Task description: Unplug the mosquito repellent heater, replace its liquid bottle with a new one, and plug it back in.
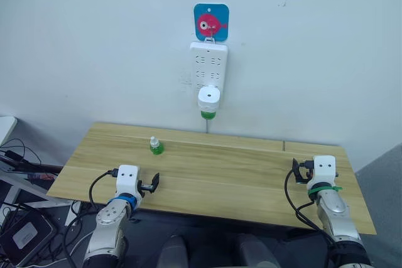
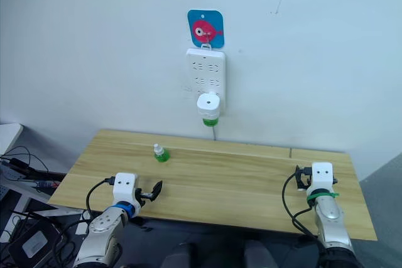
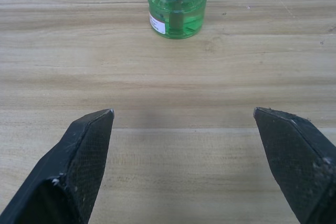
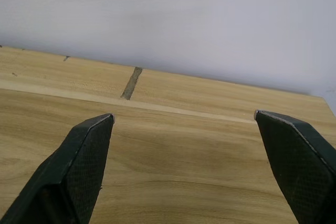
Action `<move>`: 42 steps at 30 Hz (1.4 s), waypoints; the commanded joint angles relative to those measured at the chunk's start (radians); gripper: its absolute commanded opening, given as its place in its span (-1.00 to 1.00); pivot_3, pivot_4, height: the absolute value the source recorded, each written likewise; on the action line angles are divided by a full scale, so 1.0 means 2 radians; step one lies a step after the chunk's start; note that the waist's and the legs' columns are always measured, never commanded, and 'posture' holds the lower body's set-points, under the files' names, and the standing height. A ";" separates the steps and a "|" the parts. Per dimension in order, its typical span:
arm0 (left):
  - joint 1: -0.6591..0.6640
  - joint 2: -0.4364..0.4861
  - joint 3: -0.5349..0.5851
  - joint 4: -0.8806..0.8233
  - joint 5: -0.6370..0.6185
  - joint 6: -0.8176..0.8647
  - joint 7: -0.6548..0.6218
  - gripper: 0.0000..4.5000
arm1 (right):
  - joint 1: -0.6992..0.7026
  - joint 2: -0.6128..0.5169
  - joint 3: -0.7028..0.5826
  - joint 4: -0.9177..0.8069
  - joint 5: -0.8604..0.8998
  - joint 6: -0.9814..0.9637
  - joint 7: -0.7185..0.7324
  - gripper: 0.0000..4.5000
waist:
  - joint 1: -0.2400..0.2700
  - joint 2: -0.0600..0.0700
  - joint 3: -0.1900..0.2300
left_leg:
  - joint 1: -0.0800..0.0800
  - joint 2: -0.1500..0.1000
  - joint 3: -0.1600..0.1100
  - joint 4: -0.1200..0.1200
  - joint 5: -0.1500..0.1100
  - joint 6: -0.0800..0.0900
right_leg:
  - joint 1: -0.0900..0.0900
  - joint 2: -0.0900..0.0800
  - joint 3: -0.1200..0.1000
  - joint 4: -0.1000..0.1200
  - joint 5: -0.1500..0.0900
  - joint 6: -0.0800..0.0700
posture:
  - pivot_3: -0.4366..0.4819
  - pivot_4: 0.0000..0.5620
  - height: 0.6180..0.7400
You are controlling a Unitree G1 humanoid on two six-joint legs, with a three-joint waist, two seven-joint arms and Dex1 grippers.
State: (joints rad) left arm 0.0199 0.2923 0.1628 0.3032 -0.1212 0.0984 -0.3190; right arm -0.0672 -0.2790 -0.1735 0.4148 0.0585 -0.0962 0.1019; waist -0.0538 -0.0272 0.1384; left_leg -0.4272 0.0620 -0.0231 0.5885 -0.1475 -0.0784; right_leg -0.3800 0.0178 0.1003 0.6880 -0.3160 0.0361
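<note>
Over the wooden table point(image 1: 251, 174) 2 wide-open, empty grippers, left gripper point(image 1: 152, 184) and right gripper point(image 1: 296, 171), are held; the wall-hung power strip point(image 1: 208, 62) could be dragged if the mosquito repellent heater point(image 1: 208, 98) is pulled askew.

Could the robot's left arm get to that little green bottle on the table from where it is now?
Probably yes. The left gripper is open and faces the green bottle straight on, with only bare table between them.
</note>
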 commanded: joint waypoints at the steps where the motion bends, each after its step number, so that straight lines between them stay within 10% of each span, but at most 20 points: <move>1: 0.000 0.004 0.001 -0.024 -0.004 -0.005 -0.004 1.00 | 0.001 0.001 -0.002 -0.022 -0.003 -0.006 -0.004 0.99 | 0.000 0.000 0.000 | 0.000 0.000 0.000 0.000 0.000 0.000 | 0.000 0.000 0.000 0.000 0.000 0.000 | 0.00 -0.48 1.00; 13: 0.020 0.023 0.003 -0.079 -0.027 0.016 -0.053 1.00 | 0.031 -0.007 0.001 -0.086 0.003 0.021 0.017 0.99 | 0.000 0.000 0.011 | 0.000 0.000 0.000 0.000 0.000 0.000 | 0.000 0.000 0.000 0.000 0.000 0.000 | -0.02 -0.35 1.00; 22: 0.040 0.139 0.048 -0.281 -0.160 0.116 -0.187 1.00 | 0.083 -0.087 0.013 -0.364 0.152 0.193 0.190 0.99 | 0.000 0.002 0.047 | -0.003 0.001 0.000 0.000 0.000 0.000 | -0.003 -0.001 0.001 0.001 0.000 0.000 | -0.06 -0.01 1.00; 34: -0.244 0.212 0.021 -0.169 -0.194 0.165 -0.265 1.00 | -0.080 -0.108 0.017 -0.545 0.371 0.405 0.148 0.99 | 0.002 -0.001 0.080 | -0.008 0.000 -0.001 0.001 0.000 0.000 | -0.006 0.000 -0.001 -0.001 0.003 0.005 | -0.15 0.14 1.00; 42: -0.315 0.215 -0.003 -0.091 -0.168 0.134 -0.316 1.00 | -0.101 -0.109 0.011 -0.557 0.384 0.418 0.127 0.99 | 0.003 -0.001 0.080 | -0.017 0.001 -0.002 0.001 -0.001 0.001 | -0.014 0.000 -0.003 -0.002 0.006 0.006 | -0.15 0.13 1.00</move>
State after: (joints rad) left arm -0.5824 0.7058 0.1489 0.1263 -0.4636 0.4011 -0.9291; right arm -0.2735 -0.4912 -0.1336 -0.6537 0.8083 0.7528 0.3543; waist -0.0488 -0.0302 0.2985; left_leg -0.4629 0.0635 -0.0268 0.5907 -0.1504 -0.0763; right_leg -0.4096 0.0179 0.0939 0.6831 -0.3040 0.0476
